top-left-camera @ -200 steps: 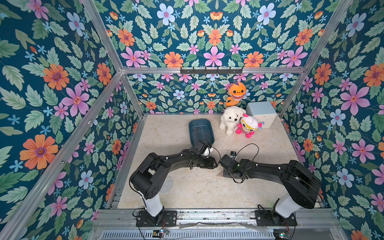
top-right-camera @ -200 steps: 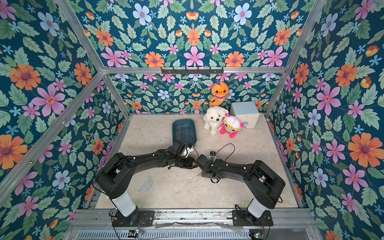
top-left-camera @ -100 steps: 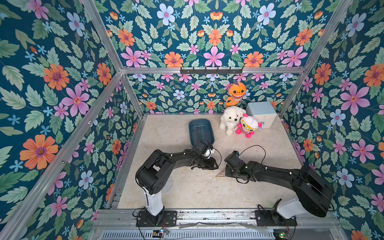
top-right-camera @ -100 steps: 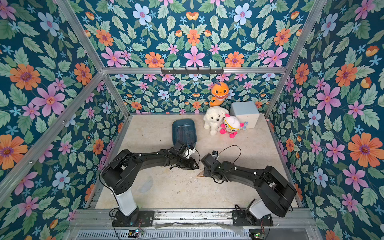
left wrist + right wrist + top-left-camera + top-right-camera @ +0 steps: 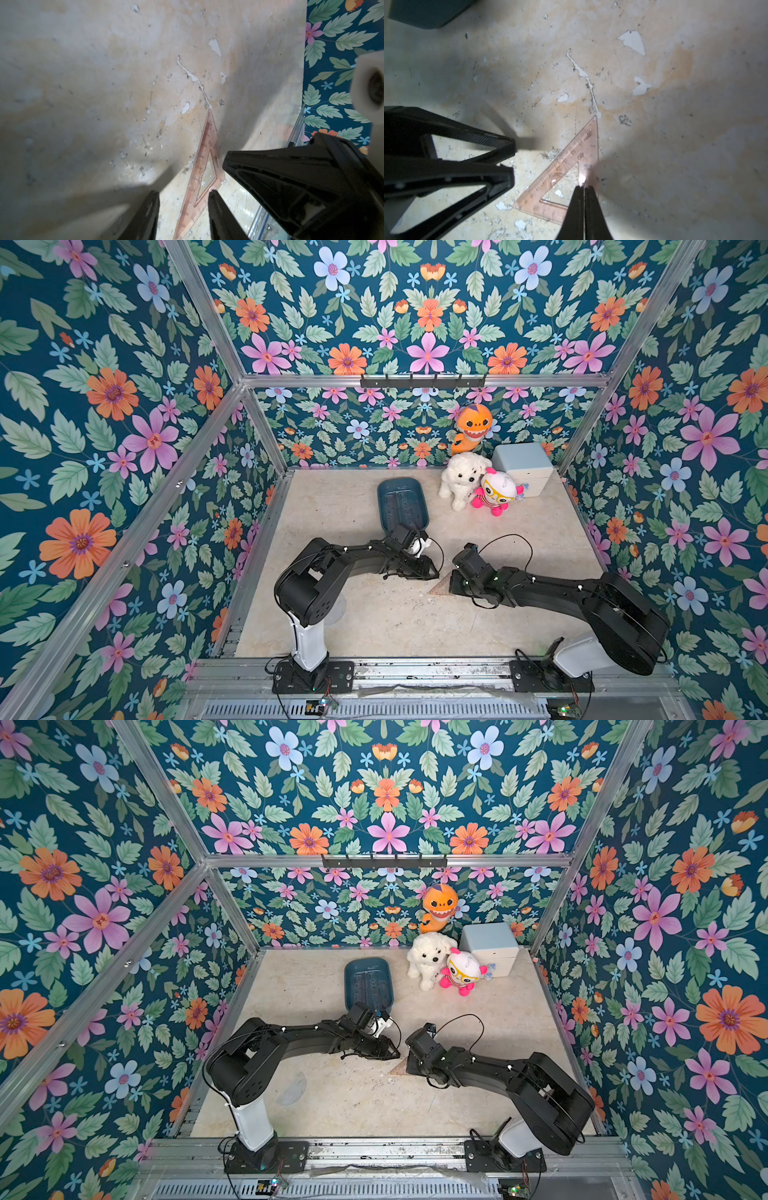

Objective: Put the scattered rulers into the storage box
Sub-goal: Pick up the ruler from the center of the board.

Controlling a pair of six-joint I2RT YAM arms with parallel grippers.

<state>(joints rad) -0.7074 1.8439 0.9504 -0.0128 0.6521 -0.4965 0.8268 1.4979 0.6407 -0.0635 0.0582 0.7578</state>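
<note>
A pinkish triangular set square (image 5: 441,587) (image 5: 400,1067) lies flat on the floor between my two grippers. In the left wrist view my left gripper (image 5: 184,199) is open, its fingers either side of one corner of the set square (image 5: 204,166). My right gripper (image 5: 583,188) is shut, its tips pressing on the set square (image 5: 566,166) at one edge. The dark teal storage box (image 5: 402,504) (image 5: 368,984) sits beyond the left arm. A clear semicircular protractor (image 5: 293,1088) lies near the left arm's base.
Three plush toys, white (image 5: 463,479), pink (image 5: 496,495) and orange (image 5: 473,427), and a pale blue cube container (image 5: 523,468) stand at the back right. Flowered walls close the floor in on three sides. A metal frame rail runs along the floor's edge (image 5: 258,222) past the right gripper.
The right gripper has shut and come down onto the set square, its arm stretching lower. The left gripper's jaws have narrowed a little and stayed beside it.
</note>
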